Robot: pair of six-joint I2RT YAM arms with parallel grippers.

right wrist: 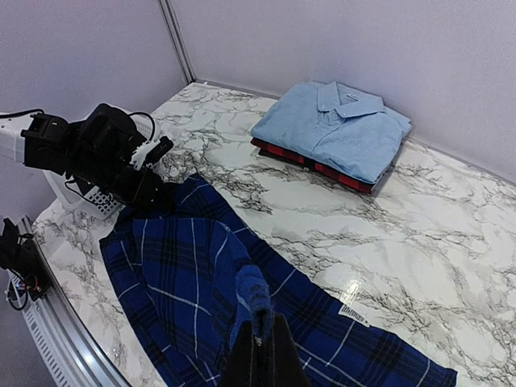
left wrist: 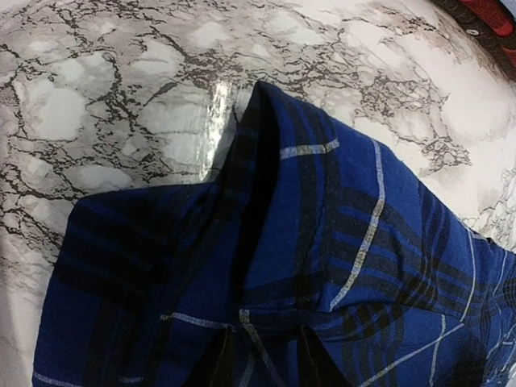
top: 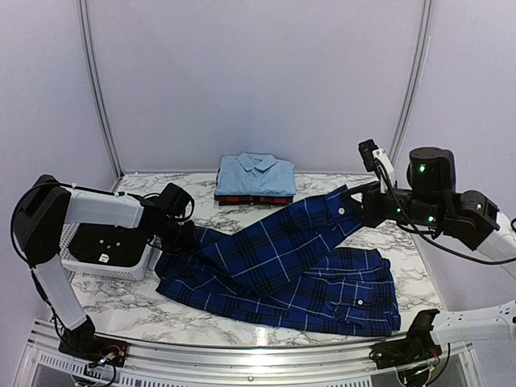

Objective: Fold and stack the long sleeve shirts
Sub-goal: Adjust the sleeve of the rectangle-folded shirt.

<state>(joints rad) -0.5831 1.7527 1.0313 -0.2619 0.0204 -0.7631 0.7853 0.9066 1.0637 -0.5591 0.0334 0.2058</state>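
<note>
The navy plaid shirt (top: 282, 266) lies spread across the middle of the marble table. My left gripper (top: 181, 234) is down on its left edge. In the left wrist view its two dark fingertips (left wrist: 211, 367) stand apart, with a fold of the navy cloth (left wrist: 322, 242) between them. My right gripper (top: 355, 205) is shut on a sleeve end and holds it raised above the table. In the right wrist view that gripper (right wrist: 262, 355) pinches a bunched bit of the blue cloth (right wrist: 254, 298). A folded light blue shirt (top: 256, 173) rests on a folded red-and-black plaid shirt (top: 254, 198) at the back.
A white slotted basket (top: 105, 254) stands at the left edge, under the left arm. Grey walls close off the back and sides. Bare marble (top: 201, 193) shows between the stack and the spread shirt. A metal rail (top: 242, 355) runs along the near edge.
</note>
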